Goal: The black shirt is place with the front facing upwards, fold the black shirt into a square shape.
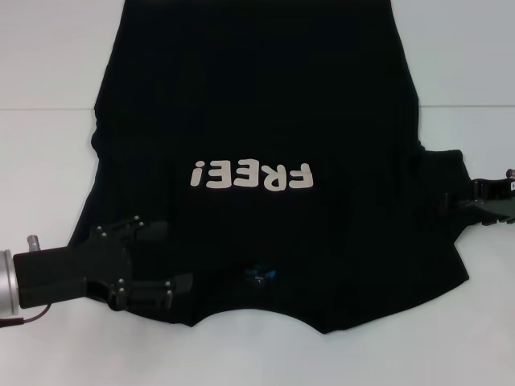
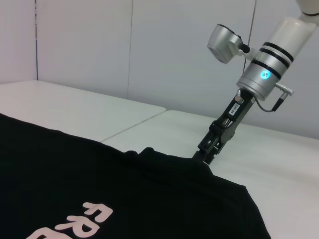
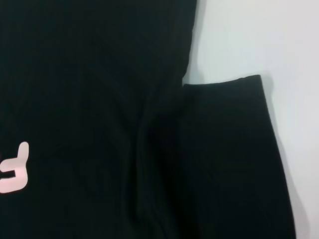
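The shirt (image 1: pixel 265 137) lies spread face up on the white table (image 1: pixel 48 161), collar toward the near edge and hem running off the far side. It is thin, soft cloth: light, limp and with no stiffness, so it will likely drape and sag from wherever it is lifted and crease wherever it bunches. Edges and corners look like the best holds, such as a sleeve hem or shoulder seam, pinched through both layers so the fold carries cleanly.

Off-white lettering (image 1: pixel 251 174) across the chest reads "FREE!", upside down in the head view. A small blue label (image 1: pixel 259 275) sits inside the neck; its print is too small to read.

The left gripper (image 1: pixel 154 256) rests over the near-left sleeve and shoulder, its fingers spread apart with cloth below them, not yet clenched. The right gripper (image 1: pixel 451 205) is at the right sleeve; in the left wrist view its fingers meet the sleeve's edge where the cloth peaks up a little, but I cannot tell whether they are clamped on it.

The right sleeve (image 3: pixel 234 149) lies flat, with a soft ridge where it joins the body.
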Available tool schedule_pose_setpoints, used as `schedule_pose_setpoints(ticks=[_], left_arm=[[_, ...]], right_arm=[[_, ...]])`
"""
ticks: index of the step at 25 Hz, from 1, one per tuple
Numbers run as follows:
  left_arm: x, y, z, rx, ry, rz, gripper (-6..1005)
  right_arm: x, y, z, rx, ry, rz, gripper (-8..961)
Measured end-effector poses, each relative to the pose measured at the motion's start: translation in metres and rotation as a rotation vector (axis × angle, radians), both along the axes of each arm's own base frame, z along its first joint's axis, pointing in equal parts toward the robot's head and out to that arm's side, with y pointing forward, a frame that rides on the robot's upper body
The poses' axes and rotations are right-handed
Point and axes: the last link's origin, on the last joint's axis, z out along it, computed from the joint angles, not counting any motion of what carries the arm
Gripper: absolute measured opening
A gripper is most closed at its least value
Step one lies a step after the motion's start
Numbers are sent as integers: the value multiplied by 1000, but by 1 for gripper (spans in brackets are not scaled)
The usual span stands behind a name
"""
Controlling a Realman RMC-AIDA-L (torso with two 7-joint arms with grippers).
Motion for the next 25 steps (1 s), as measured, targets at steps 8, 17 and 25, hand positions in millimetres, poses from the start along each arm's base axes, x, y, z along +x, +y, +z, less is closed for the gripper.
schedule_pose_setpoints(ticks=[8, 17, 25], left_arm=[[-1, 1, -1, 5, 3, 7, 949], [-1, 1, -1, 4, 2, 8, 949], [0, 2, -1, 4, 2, 5, 949]], right_arm=[[-3, 1, -3, 0, 1, 12, 851], [-5, 3, -4, 4, 8, 25, 800], [-4, 4, -5, 5, -12, 31, 646]])
